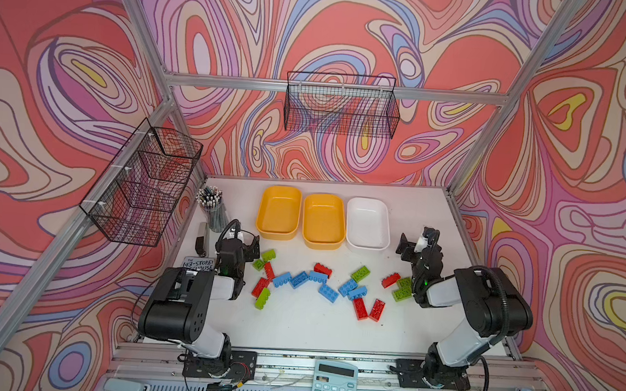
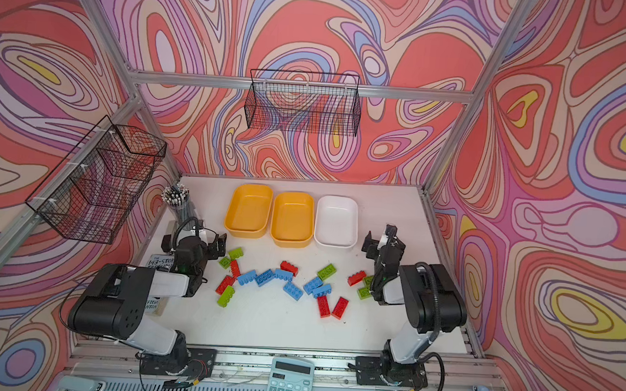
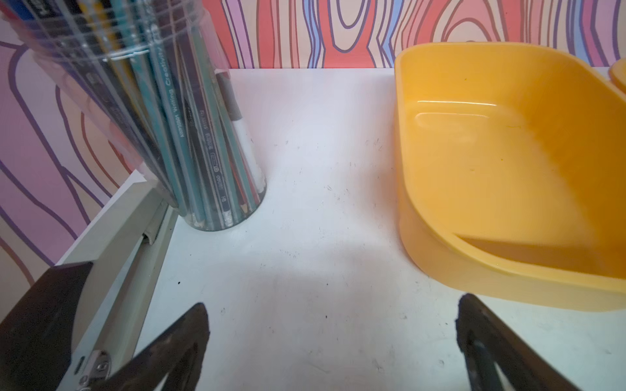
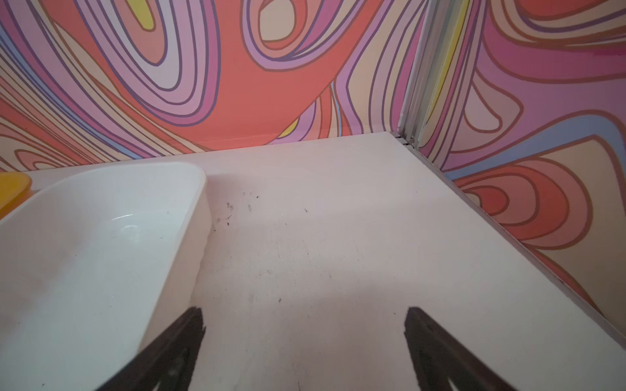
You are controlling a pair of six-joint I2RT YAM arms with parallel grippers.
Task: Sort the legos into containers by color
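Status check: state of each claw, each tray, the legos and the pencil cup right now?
left claw, open, empty.
right claw, open, empty.
left yellow tray, empty.
middle yellow tray, empty.
white tray, empty.
legos, all loose on the table, unsorted.
pencil cup, upright, full.

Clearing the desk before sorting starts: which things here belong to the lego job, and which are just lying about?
For the job: legos, left yellow tray, middle yellow tray, white tray.
Lying about: cup of pencils, calculator, back wire basket, side wire basket, book.
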